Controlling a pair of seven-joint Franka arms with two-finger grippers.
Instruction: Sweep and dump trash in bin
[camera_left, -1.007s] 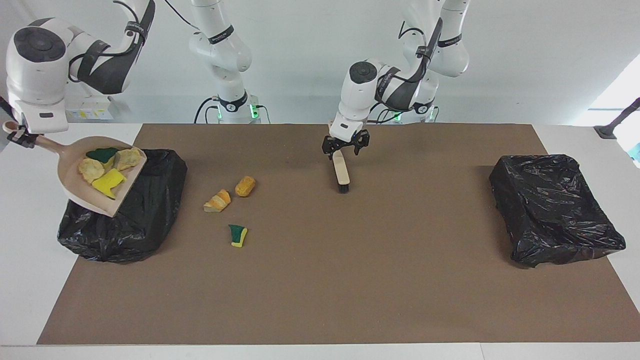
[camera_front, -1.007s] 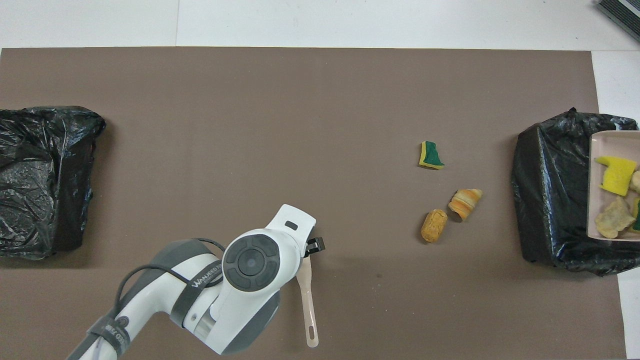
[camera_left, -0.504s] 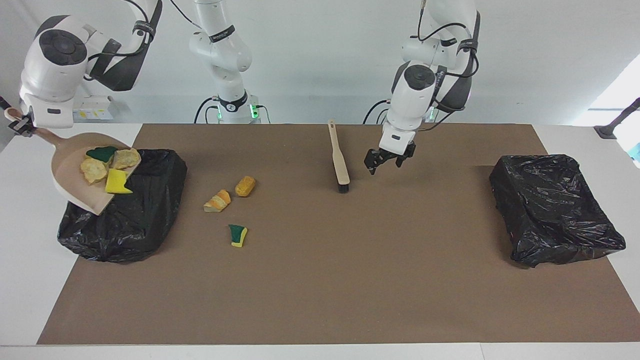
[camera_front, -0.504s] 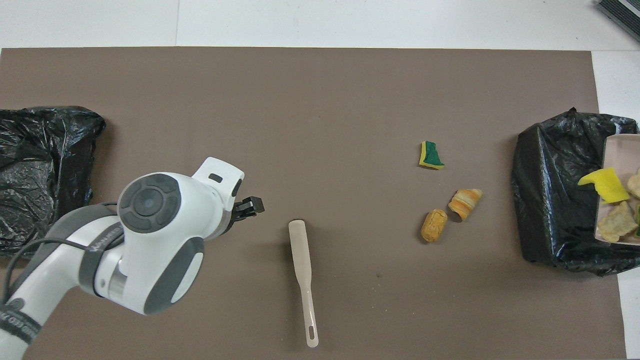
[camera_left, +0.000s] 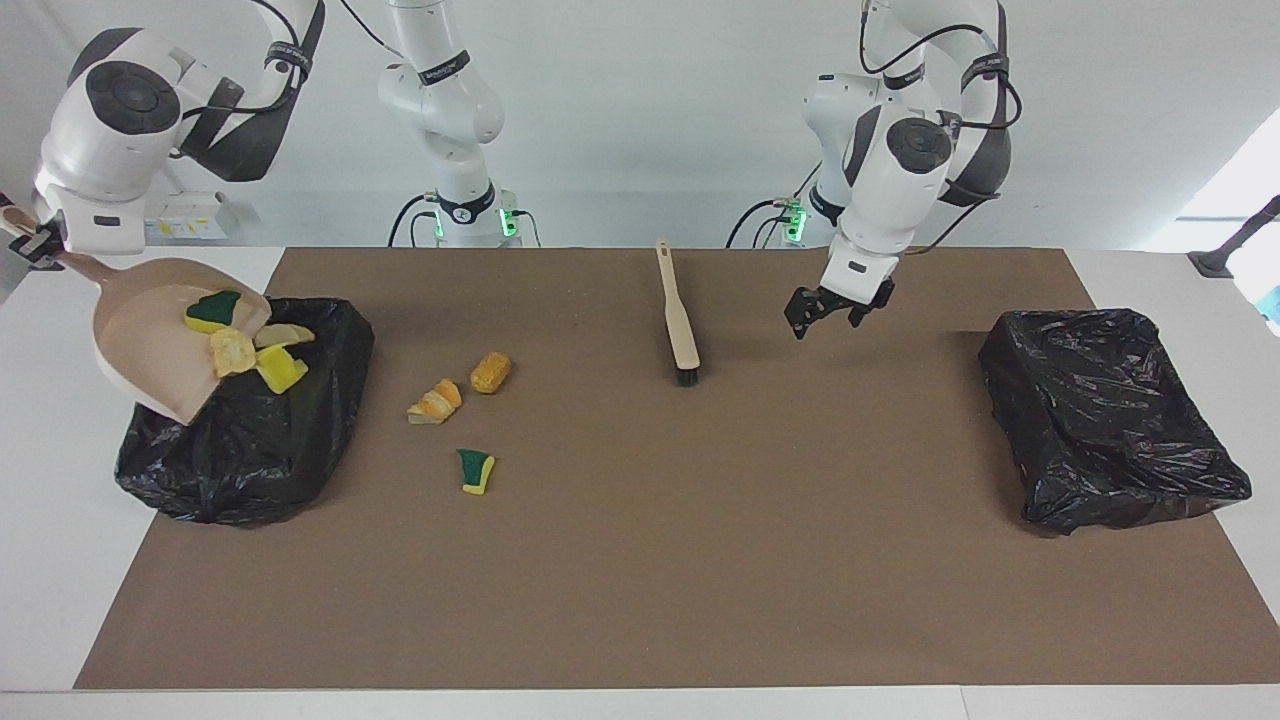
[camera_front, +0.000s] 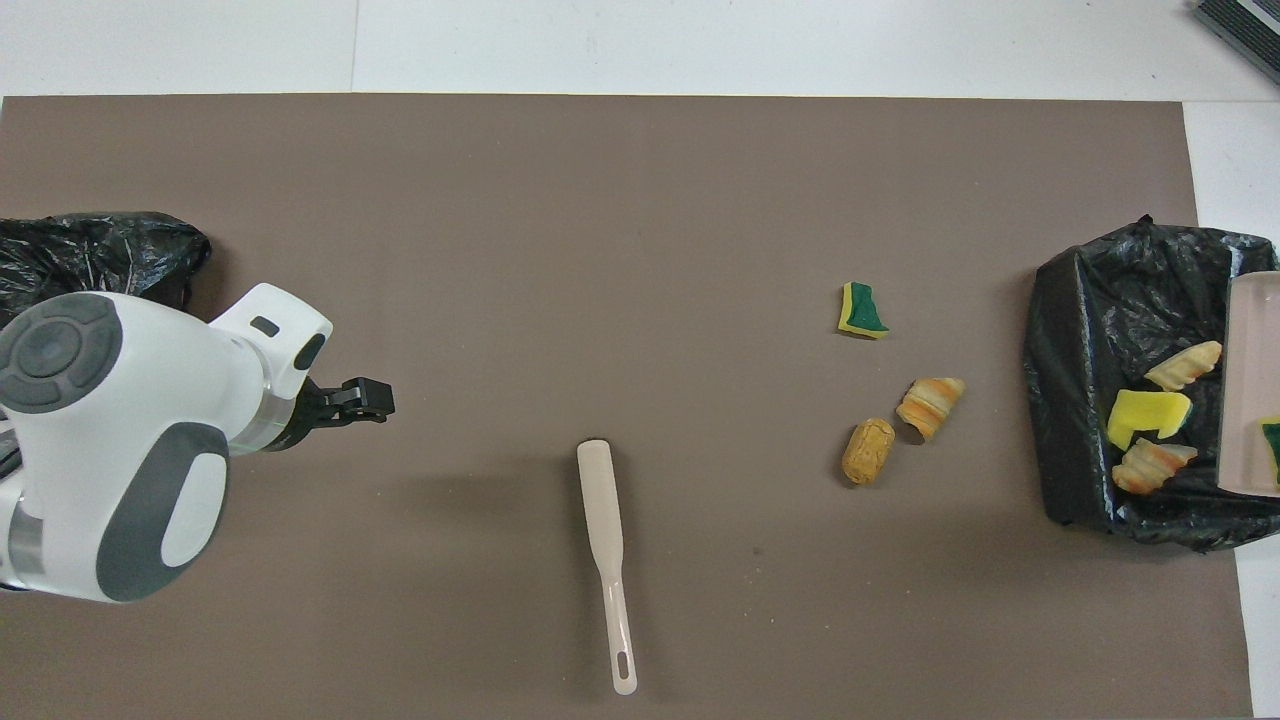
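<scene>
My right gripper (camera_left: 32, 244) is shut on the handle of the beige dustpan (camera_left: 150, 345), which tilts steeply over the black-lined bin (camera_left: 250, 430) at the right arm's end. Trash slides off its lip: a yellow scrap (camera_left: 282, 370) and a tan one (camera_left: 285, 334) drop into the bin, and a green-topped piece (camera_left: 212, 310) is still on the pan. Three scraps (camera_front: 1148, 415) show inside that bin (camera_front: 1090, 400). Three more lie on the mat: green-and-yellow (camera_left: 476, 470), orange-striped (camera_left: 435, 402), orange-brown (camera_left: 490, 372). My left gripper (camera_left: 828, 310) hangs open and empty over the mat.
The brush (camera_left: 680, 320) lies loose on the brown mat near the middle, bristles pointing away from the robots. A second black-lined bin (camera_left: 1105, 415) stands at the left arm's end. The left gripper (camera_front: 365, 398) hovers between the brush (camera_front: 605, 540) and that bin (camera_front: 100, 250).
The left gripper left the brush lying on the mat and swung toward the left arm's end. The right gripper tipped the dustpan further, and scraps slid off it into the bin.
</scene>
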